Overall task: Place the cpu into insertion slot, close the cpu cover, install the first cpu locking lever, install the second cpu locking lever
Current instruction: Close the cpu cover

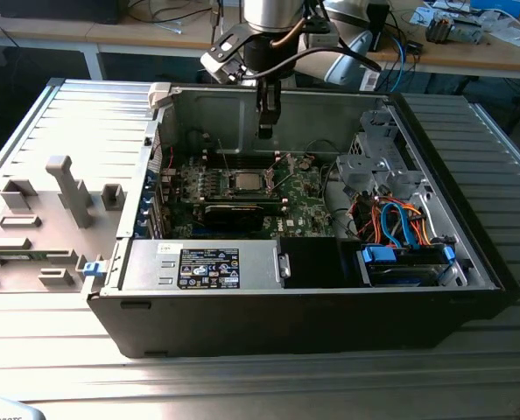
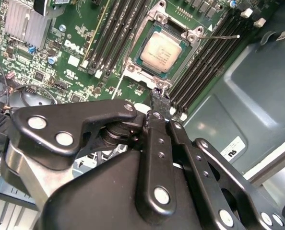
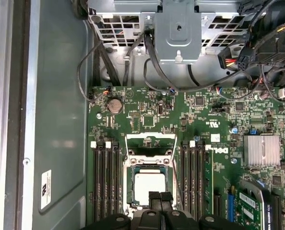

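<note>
The cpu (image 2: 161,49), a small square chip with a dull silver top, lies flat in the insertion slot (image 2: 135,67) on the green board; I also see the cpu (image 3: 149,184) in the first wrist view and, small, the cpu (image 1: 242,181) in the exterior view. The cpu cover (image 3: 150,137), a thin silvery frame, stands tilted up off one side of the socket. A thin wire lever (image 2: 219,36) sticks out past the socket. My gripper (image 1: 265,131) hangs above the board, its fingers together on nothing; the gripper (image 3: 160,196) sits just off the chip's edge, as does the gripper (image 2: 160,96).
Black memory slots (image 3: 106,177) flank the socket on both sides. A silver heatsink (image 3: 261,150) is nearby. The labelled power supply (image 1: 207,267) and a blue drive cage (image 1: 404,262) line the case front. Orange and blue cables (image 1: 400,214) lie at the exterior view's right.
</note>
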Robot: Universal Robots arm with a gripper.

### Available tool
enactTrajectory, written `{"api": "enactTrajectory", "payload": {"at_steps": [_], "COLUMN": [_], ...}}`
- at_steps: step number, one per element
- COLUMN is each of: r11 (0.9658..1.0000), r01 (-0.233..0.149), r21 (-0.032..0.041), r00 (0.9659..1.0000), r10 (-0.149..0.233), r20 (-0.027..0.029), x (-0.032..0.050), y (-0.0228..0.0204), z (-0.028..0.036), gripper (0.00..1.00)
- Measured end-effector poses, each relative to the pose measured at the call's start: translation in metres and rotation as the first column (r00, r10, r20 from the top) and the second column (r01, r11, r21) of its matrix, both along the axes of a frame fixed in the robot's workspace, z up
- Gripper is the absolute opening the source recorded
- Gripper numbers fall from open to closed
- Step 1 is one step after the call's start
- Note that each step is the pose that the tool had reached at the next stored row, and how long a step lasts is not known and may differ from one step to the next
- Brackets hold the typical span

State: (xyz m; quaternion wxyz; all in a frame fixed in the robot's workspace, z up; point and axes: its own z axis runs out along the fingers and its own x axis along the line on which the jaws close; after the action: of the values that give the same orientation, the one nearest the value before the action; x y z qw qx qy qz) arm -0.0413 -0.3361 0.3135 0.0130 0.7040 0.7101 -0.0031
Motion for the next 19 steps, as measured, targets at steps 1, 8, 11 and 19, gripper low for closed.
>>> {"api": "enactTrajectory", "payload": {"at_steps": [1,8,11,19], "r11": [1.0,1.0,1.0,1.0], "r01": [0.0,0.0,0.0,0.0], "r21": [0.0,0.0,0.0,0.0], "r00": [1.0,1.0,1.0,1.0], "r10": [0.0,0.0,0.0,0.0], "r20": [-0.0047,-0.007,-0.007,-0.0071], "x": [0.0013,0.0045,0.0054,0.0071], "y": [0.0,0.0,0.0,0.0], "z": [0.0,-0.0009,-0.0016,-0.0047], "gripper": [0.11,0.11,0.11,0.11]}}
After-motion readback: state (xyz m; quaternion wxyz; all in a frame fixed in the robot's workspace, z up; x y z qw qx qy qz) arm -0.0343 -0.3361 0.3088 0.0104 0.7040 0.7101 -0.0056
